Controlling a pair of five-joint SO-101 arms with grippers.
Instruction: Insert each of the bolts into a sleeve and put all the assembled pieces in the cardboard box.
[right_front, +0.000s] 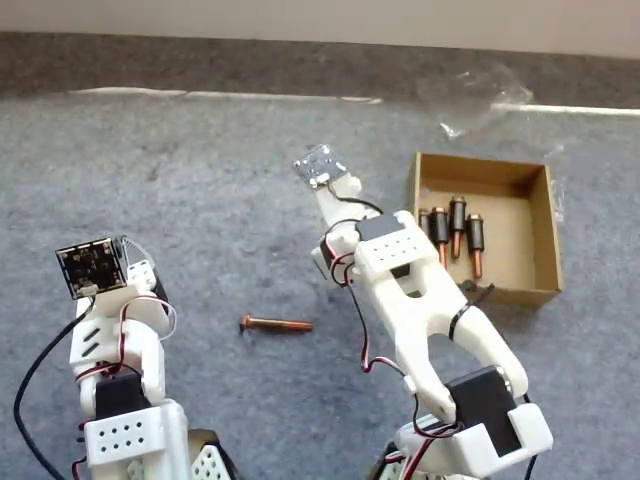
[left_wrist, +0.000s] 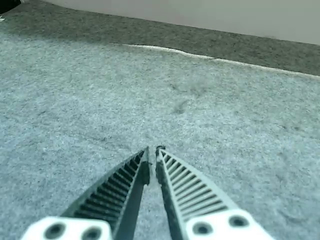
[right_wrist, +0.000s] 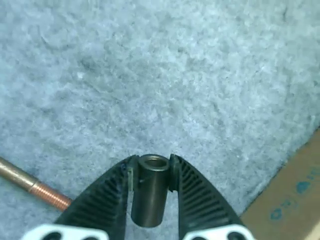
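My right gripper (right_wrist: 151, 161) is shut on a dark metal sleeve (right_wrist: 150, 192), held upright between its fingers just above the grey carpet. A copper bolt (right_front: 275, 324) lies flat on the carpet between the two arms; its shaft (right_wrist: 30, 186) lies close beside the right gripper. The cardboard box (right_front: 478, 163) sits at the right with four assembled pieces (right_front: 457, 228) inside, and a corner of the box (right_wrist: 295, 200) lies close to the held sleeve. My left gripper (left_wrist: 152, 150) is shut on nothing, hovering over bare carpet at the left.
A crumpled clear plastic bag (right_front: 475, 95) lies behind the box. The right arm (right_front: 420, 300) stretches diagonally from the front right toward the middle. The left arm (right_front: 115, 340) stands at the front left. A pale line (right_front: 230, 96) runs along the carpet's far side.
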